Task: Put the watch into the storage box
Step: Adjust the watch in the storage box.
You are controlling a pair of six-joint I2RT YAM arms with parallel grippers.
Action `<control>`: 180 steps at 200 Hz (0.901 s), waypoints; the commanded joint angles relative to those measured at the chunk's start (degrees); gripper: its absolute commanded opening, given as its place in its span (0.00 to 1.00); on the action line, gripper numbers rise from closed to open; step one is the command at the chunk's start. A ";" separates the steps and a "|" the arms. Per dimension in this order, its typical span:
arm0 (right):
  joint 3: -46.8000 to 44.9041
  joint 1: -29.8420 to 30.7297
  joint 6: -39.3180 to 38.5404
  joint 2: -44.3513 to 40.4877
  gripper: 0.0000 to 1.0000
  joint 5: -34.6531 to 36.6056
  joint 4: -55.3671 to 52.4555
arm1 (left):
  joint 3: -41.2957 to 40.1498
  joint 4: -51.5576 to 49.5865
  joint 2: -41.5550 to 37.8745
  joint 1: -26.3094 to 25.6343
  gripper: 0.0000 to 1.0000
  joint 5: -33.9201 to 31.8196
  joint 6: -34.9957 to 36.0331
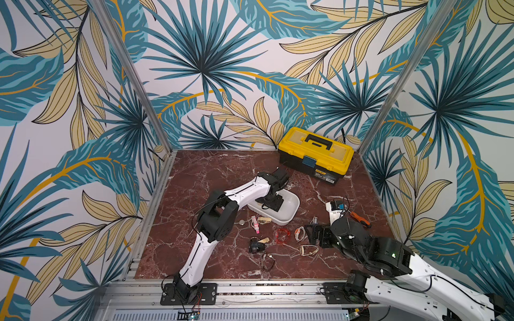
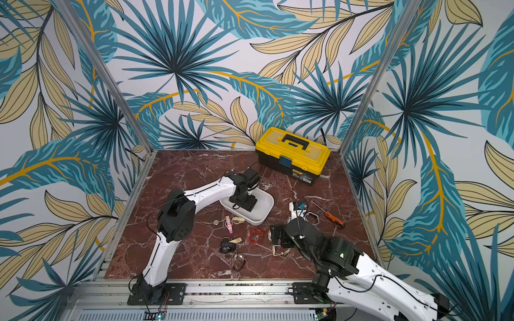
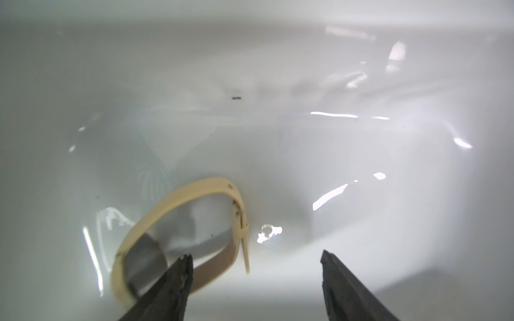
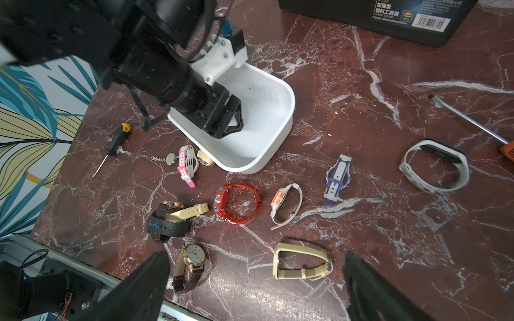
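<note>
the left gripper [image 3: 256, 255] hangs inside the storage box [image 3: 333, 155], jaws spread, holding nothing. the watch [image 3: 208, 184] lies on the box floor, just beside one fingertip. it looks light, with a springy cream strap loop; best pinched across the strap. the right gripper [image 4: 256, 254] is wide open and empty.

**Entry 1:** black-based plastic toolbox with a yellow lid [image 4: 319, 11].
- In the right wrist view, white print stands on the black base wall, well beyond the tips of the right gripper [image 4: 256, 255] fingers [image 4: 144, 283]. It reads "加强型 塑料工具箱".
- A small line beneath appears to read "PLASTIC TOOLBOX".
- The finer lines, and the digits on the white barcode sticker [image 4: 429, 20] beside them, are too small to read.
- In both top views there is a yellow brand tag [image 1: 319, 173] on the base, illegible.

**Entry 2:** black rubber watch strap [image 4: 167, 226], near one fingertip. It carries a blue pulse-line sign and no letters.
</note>
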 commanded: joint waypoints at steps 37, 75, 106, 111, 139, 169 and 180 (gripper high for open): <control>1.64 -1.17 6.24 0.73 0.99 -0.25 -9.45 | -11.91 7.10 -27.19 0.61 0.99 3.29 -4.66; 0.36 -1.62 11.00 8.26 0.99 -5.70 -13.42 | -31.78 21.04 -50.16 -0.02 1.00 12.64 -5.80; -3.54 -1.61 10.75 11.41 0.92 -13.13 -4.55 | -43.91 25.03 -65.42 -2.83 1.00 14.70 -6.88; -3.72 -1.61 10.68 12.51 0.89 -13.64 -4.22 | -45.33 24.70 -67.61 -3.22 1.00 14.64 -7.29; -3.81 -1.54 9.81 19.66 0.75 -16.92 -2.09 | -51.82 21.47 -76.03 -5.12 1.00 12.96 -10.81; -4.44 -1.44 9.64 25.25 0.65 -18.45 0.72 | -56.62 19.00 -81.97 -5.86 1.00 11.14 -13.25; -4.32 -1.48 9.71 27.15 0.65 -17.95 1.05 | -57.88 19.27 -83.53 -5.94 1.00 11.38 -13.62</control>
